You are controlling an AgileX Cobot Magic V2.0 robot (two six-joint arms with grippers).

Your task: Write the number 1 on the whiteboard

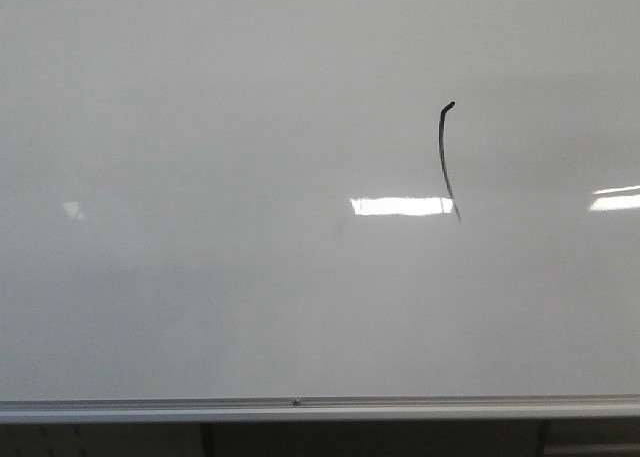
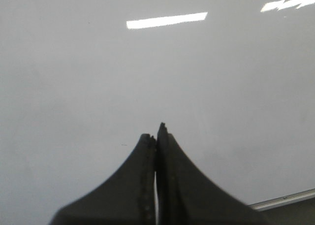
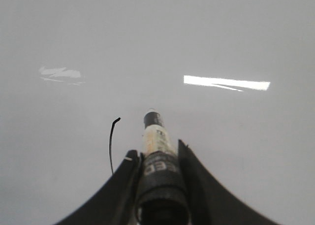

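Whiteboard's (image 1: 200, 277) thin black number 1 (image 1: 446, 162) looks finished; right claw (image 3: 160, 158), clamping the black-capped marker (image 3: 155, 136), should retreat straight, avoiding smudges at nine o'clock.

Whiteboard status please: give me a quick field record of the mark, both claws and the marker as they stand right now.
board: whiteboard, glossy, metal rail along lower edge
mark: number 1, thin black stroke, hooked top, right of centre in the front view
marker: marker, tip pointed at the board, beside the stroke
right claw: right claw shut on the marker
left claw: left claw shut, holding nothing
front view: neither arm visible
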